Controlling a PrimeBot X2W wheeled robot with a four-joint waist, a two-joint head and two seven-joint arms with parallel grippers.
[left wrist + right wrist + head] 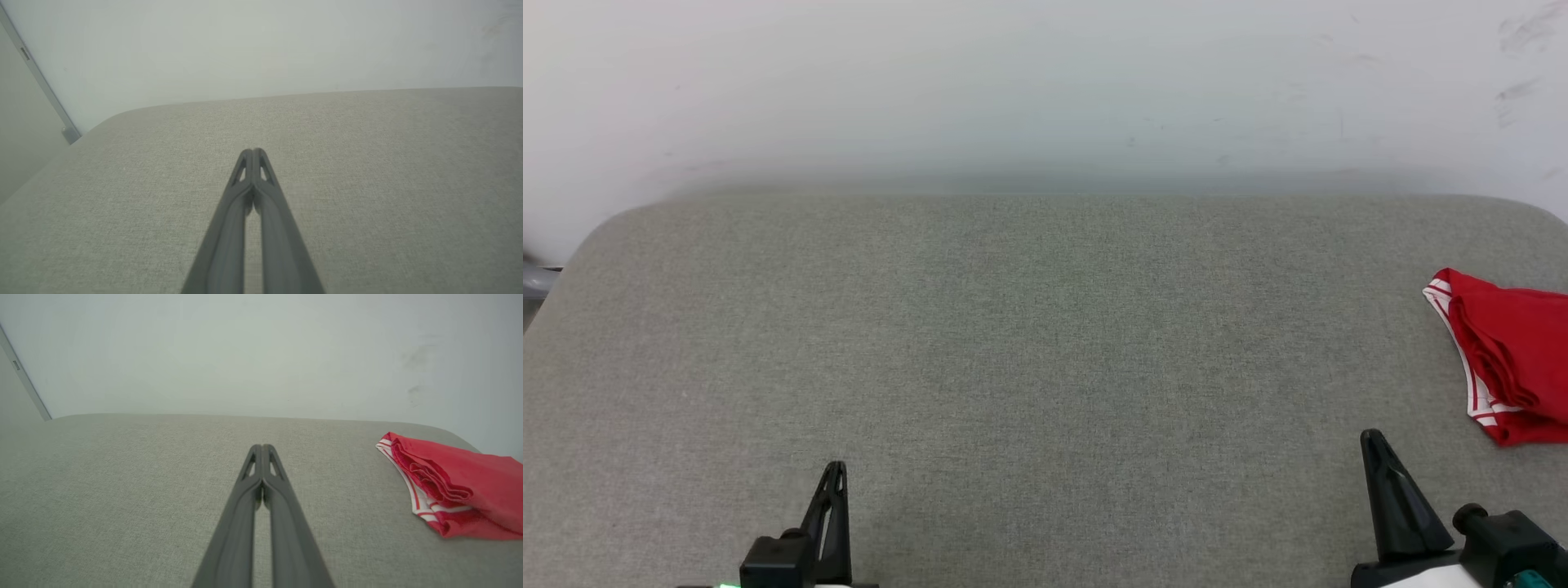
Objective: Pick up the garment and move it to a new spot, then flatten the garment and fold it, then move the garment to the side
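Two closed grippers rest low over a wide grey fabric-covered table [1045,367] that meets a pale wall [1045,82] at its far edge. On that table the garment [1511,359] lies as a folded red bundle to the right of the right gripper's fingers and a little beyond their tips, near them but not touching. Part of it runs out of the head view's right side. Its striped trim [410,494] faces the fingers, and the visible length of the bundle runs roughly along the way they point, slanting off to the right as it comes nearer. The right gripper [1372,441] has its two dark fingers pressed tip to tip with nothing between them. They point straight ahead, so the garment sits off their line. The left gripper [836,472] is likewise closed on nothing and aims at bare cloth, well apart from the garment with most of the table's width between them. By my reading the right arm is the nearer one by far. To pick the garment up it would need to open, swing rightward and reach slightly forward, meeting the trim edge side-on. The layers look soft and stacked, so a pinch there may catch only the top fold.
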